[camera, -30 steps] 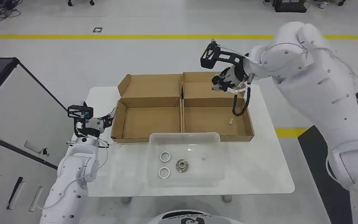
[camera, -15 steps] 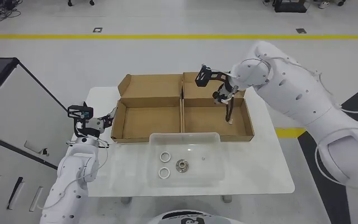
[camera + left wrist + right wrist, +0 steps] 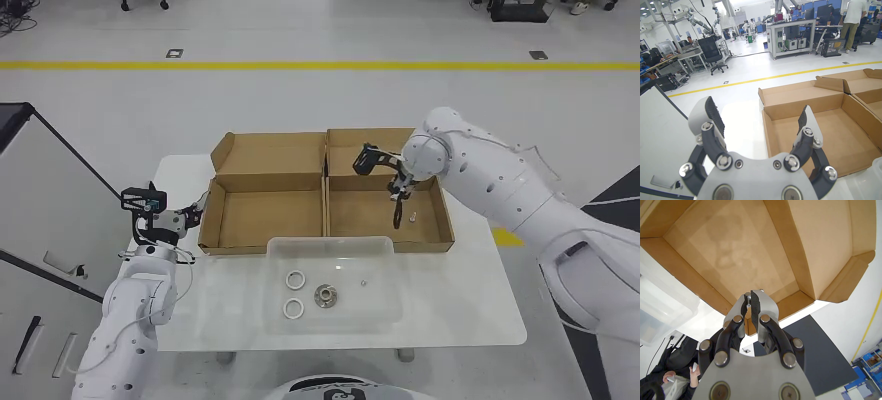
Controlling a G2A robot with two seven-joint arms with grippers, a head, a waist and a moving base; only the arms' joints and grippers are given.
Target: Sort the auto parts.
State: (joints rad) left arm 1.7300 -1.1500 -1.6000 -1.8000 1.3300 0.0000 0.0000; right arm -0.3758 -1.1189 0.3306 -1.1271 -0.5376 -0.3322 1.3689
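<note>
Right pincer (image 3: 750, 295) clenches what seems a small bolt (image 3: 748, 302) above the right box (image 3: 360, 215); left pincer (image 3: 758, 105) gapes empty. Rings (image 3: 295, 279) and a hub (image 3: 324, 294) wait in the bin (image 3: 300, 244).

Bright even overhead light, soft glare on the floor (image 3: 791, 62), mottled shadows inside the cardboard box (image 3: 730, 247), wrist views bowed at edges.

No lettering, number or label can be read. The boxes (image 3: 265, 215) show plain brown card, the bin (image 3: 340, 262) bears no mark, and any print in the room behind is too small to make out.
</note>
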